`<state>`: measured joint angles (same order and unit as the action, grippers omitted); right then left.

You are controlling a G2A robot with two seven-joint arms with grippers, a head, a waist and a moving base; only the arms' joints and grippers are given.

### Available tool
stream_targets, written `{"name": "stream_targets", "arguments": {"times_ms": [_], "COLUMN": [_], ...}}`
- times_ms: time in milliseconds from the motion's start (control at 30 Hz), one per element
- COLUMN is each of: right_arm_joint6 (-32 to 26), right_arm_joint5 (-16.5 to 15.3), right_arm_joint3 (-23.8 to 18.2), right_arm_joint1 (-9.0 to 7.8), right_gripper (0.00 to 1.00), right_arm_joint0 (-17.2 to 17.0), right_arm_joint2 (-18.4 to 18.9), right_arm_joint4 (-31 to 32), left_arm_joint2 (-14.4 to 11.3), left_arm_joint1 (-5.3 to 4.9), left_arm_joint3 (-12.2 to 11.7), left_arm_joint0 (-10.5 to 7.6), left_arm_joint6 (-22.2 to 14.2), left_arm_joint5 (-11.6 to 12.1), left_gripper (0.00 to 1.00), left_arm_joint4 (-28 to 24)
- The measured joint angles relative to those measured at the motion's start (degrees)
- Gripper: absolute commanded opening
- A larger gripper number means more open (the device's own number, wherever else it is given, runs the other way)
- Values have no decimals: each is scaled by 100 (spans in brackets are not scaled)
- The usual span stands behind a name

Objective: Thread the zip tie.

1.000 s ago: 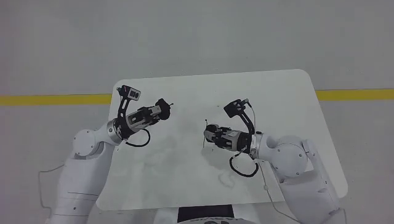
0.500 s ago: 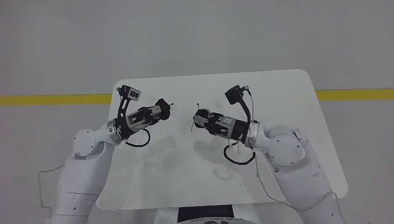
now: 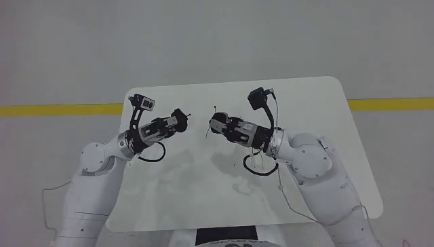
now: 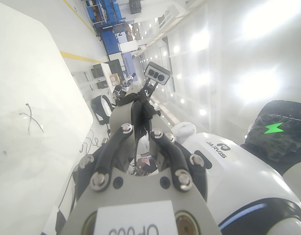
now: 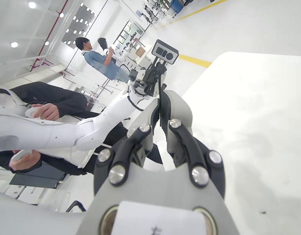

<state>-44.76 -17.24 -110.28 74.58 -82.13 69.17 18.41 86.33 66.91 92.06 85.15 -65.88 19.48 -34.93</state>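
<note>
Black and whisker-thin, the zip tie (image 5: 161, 99) sits pinched between the pressed-together pads of the right gripper (image 5: 161, 113), its free length running out beyond the fingertips. The left gripper (image 3: 182, 119) faces it, near but apart, also closed, on what is unclear. The strap looks light, springy and slick, so a hold close behind its tip would likely stop it bowing or slipping.

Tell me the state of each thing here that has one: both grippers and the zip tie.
Right gripper: shut on the zip tie.
Zip tie: pinched between the fingers, sticking out straight, not looped.
Left gripper: shut; what it pinches, if anything, cannot be told.
</note>
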Motion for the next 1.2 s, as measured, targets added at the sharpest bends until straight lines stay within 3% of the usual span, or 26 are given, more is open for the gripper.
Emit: {"name": "stream_targets", "arguments": {"times_ms": [467,567,733,933,1067,1200], "right_arm_joint6": [10,195,436,714,805,816], "right_arm_joint5": [2,-167,-223,-224,-224,-224], "right_arm_joint3": [1,-21,-213,-300,-384,-392], "right_arm_joint1": [0,-20,-123,-324,-467,-474], "right_gripper": [0,0,0,0,0,0], "right_arm_joint0": [-1,16,94,196,371,384], "right_arm_joint2": [2,40,70,-106,-323,-330], "right_arm_joint4": [3,103,303,149,87,100], "left_arm_joint2": [-1,-10,16,-1,14,54], "left_arm_joint1": [0,-14,-87,-165,-202,-206], "left_arm_joint3": [0,1,-173,-330,-478,-567], "left_arm_joint0": [0,12,22,13,-70,-126], "left_arm_joint6": [7,116,-354,-837,-959,-855], "left_arm_joint5": [-6,-188,-632,-924,-961,-783], "left_gripper": [0,0,0,0,0,0], "left_arm_joint4": [2,-25,-107,-51,-82,-124]}}
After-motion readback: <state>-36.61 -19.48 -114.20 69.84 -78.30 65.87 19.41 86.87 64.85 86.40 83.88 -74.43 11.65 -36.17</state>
